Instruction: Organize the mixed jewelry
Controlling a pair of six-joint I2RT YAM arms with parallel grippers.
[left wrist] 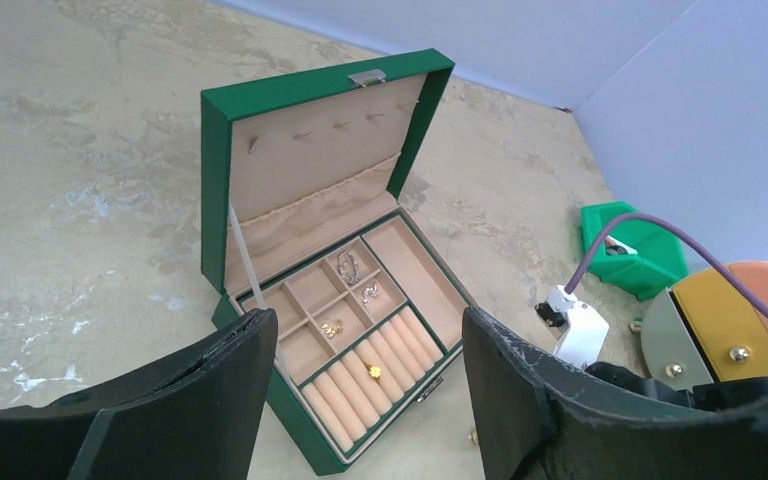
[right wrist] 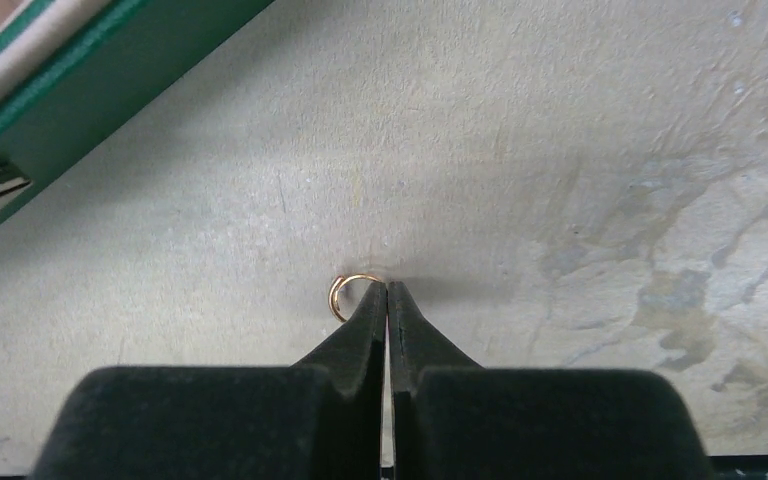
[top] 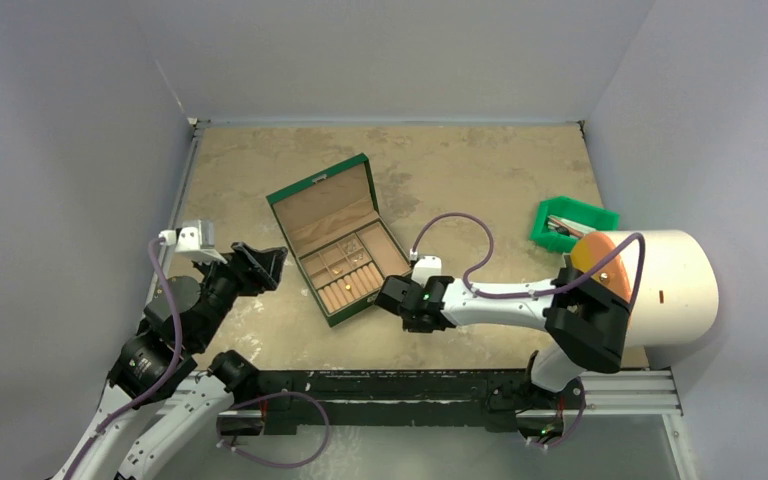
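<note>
1 overhead, 2 wrist close-ups; green box [top: 325,208] in all

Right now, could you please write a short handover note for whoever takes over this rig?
Left gripper: open, empty, hovering left of the green box.
Right gripper: shut, down at the table beside the box's near edge, tips apparently pinching a thin hoop.
Done: four small pieces lie in the open box, three in the small compartments and one on the ring rolls.
Left: lift the hoop into the box, then look for any strays on the table.
</note>
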